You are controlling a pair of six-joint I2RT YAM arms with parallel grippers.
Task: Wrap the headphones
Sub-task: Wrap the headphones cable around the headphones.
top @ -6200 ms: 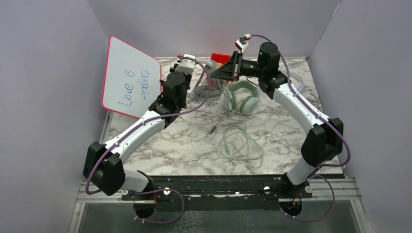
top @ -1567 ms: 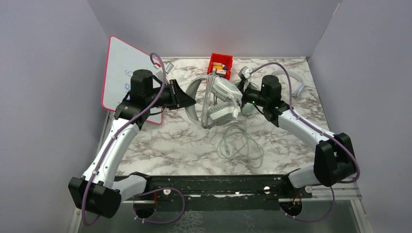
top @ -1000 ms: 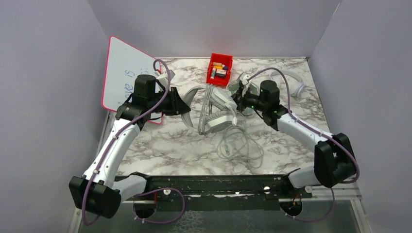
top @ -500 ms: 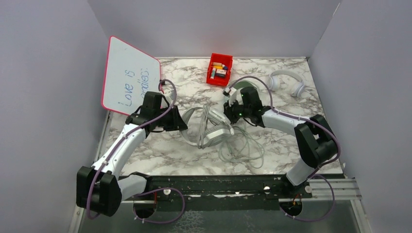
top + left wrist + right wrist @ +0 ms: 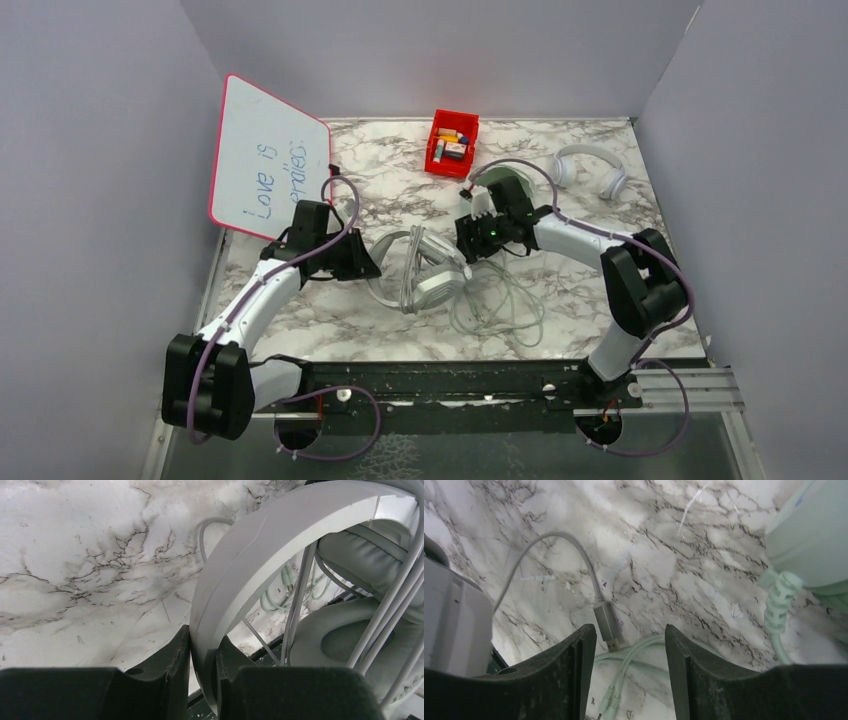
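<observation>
My left gripper [image 5: 370, 270] [image 5: 202, 645] is shut on the broad headband [image 5: 280, 535] of the grey-white headphones [image 5: 428, 272], which lie low over the marble table with their thin cable wound across the ear cups [image 5: 395, 595]. Just right of them, my right gripper [image 5: 463, 243] [image 5: 630, 645] stands open above the table. The grey cable's USB plug [image 5: 608, 625] lies loose between its fingers, across the mint-green cable [image 5: 644, 652]. The mint-green headphones [image 5: 510, 185] [image 5: 809, 535] sit behind the right arm, partly hidden, with their cable in a loose coil [image 5: 497, 305]. A plain white headset [image 5: 590, 165] rests at the back right.
A red bin [image 5: 452, 143] holding small items stands at the back centre. A whiteboard [image 5: 268, 158] with a pink frame leans against the left wall. Grey walls close in three sides, and a black rail [image 5: 450, 385] runs along the near edge.
Both arms brought the grey-white headphones down and forward to the table. The right gripper, shut a second ago, has opened and let go of the cable end.
</observation>
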